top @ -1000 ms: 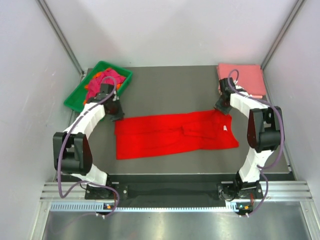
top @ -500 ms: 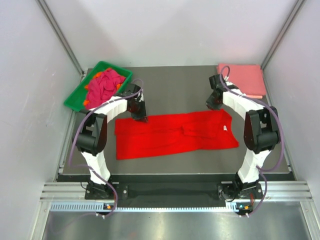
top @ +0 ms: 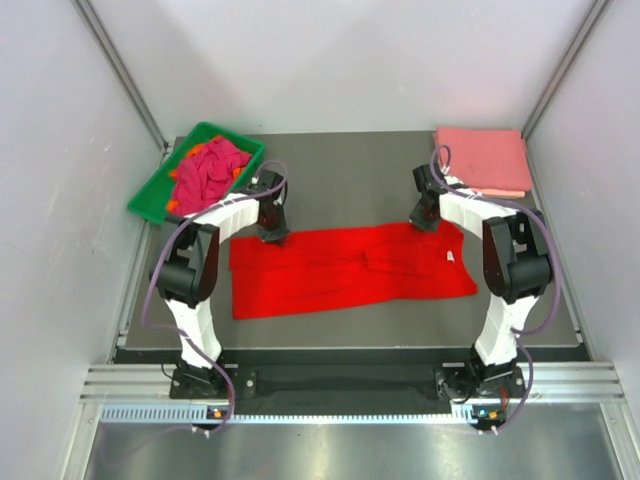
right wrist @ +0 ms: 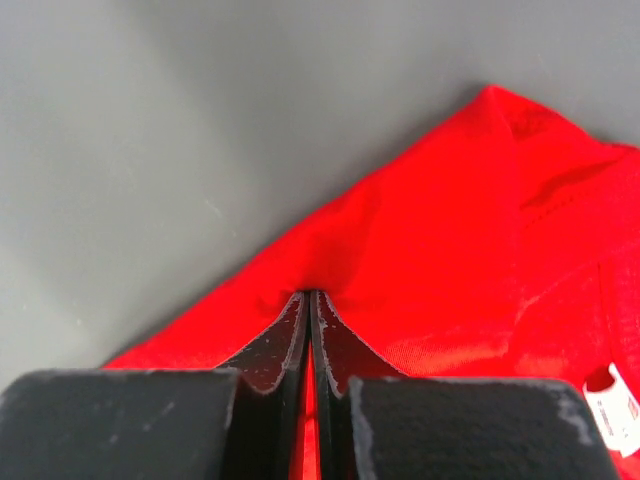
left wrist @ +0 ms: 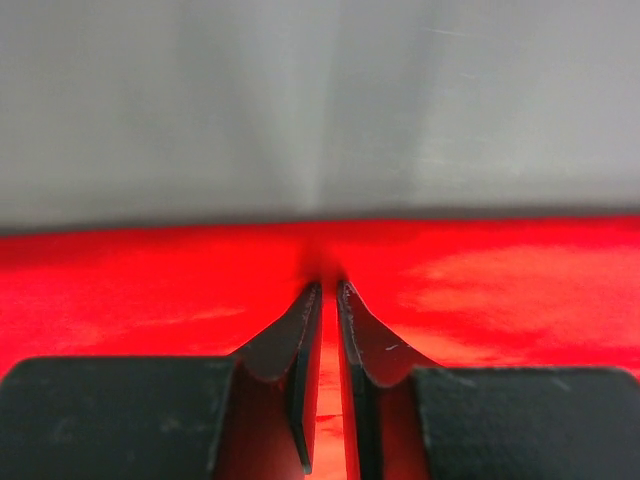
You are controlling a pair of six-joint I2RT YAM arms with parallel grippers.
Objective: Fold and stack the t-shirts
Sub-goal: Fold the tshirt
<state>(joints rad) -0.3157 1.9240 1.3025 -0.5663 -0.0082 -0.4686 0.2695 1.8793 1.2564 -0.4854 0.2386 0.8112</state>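
A bright red t-shirt (top: 350, 268) lies spread flat across the middle of the dark table, with its white neck label (top: 450, 257) towards the right. My left gripper (top: 272, 234) is at the shirt's far left edge. In the left wrist view it (left wrist: 327, 286) is shut on the red cloth (left wrist: 500, 290), with a thin strip of cloth between the jaws. My right gripper (top: 424, 221) is at the far right edge. In the right wrist view it (right wrist: 309, 296) is shut on puckered red cloth (right wrist: 450, 250), and the label (right wrist: 612, 400) is at the lower right.
A folded salmon pink t-shirt (top: 482, 158) lies at the table's back right corner. A green tray (top: 148, 205) at the back left holds crumpled magenta (top: 205, 168) and orange shirts. Grey walls close in the table on both sides.
My left gripper swung from beside the green tray to the red shirt's far left edge. My right gripper moved from near the pink shirt to the red shirt's far right edge.
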